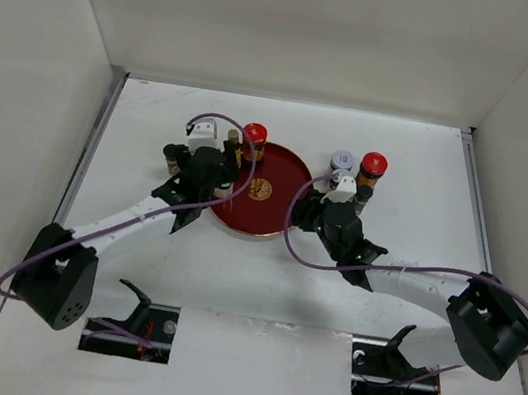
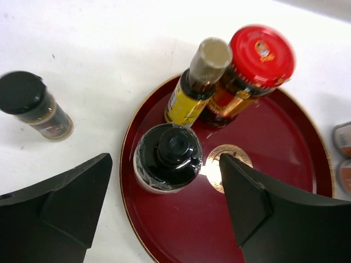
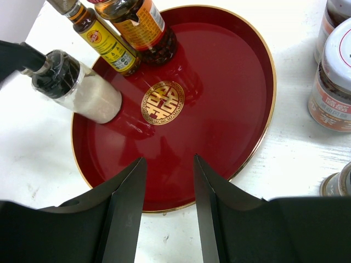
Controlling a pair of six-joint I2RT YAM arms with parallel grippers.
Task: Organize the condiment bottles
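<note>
Bottles on round red lacquer tray — three: black-capped jar, slim yellow bottle, red-capped amber jar. My left gripper straddles the first, spread; right gripper parted, empty.

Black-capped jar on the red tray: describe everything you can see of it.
The black-capped jar is short, with a pale whitish body and a black cap under clear film. It stands upright on the left part of the red tray, beside the gold emblem, apart from the slim yellow bottle and red-capped jar behind it. The open left hand has a finger on either side; whether they touch it cannot be told.
</note>
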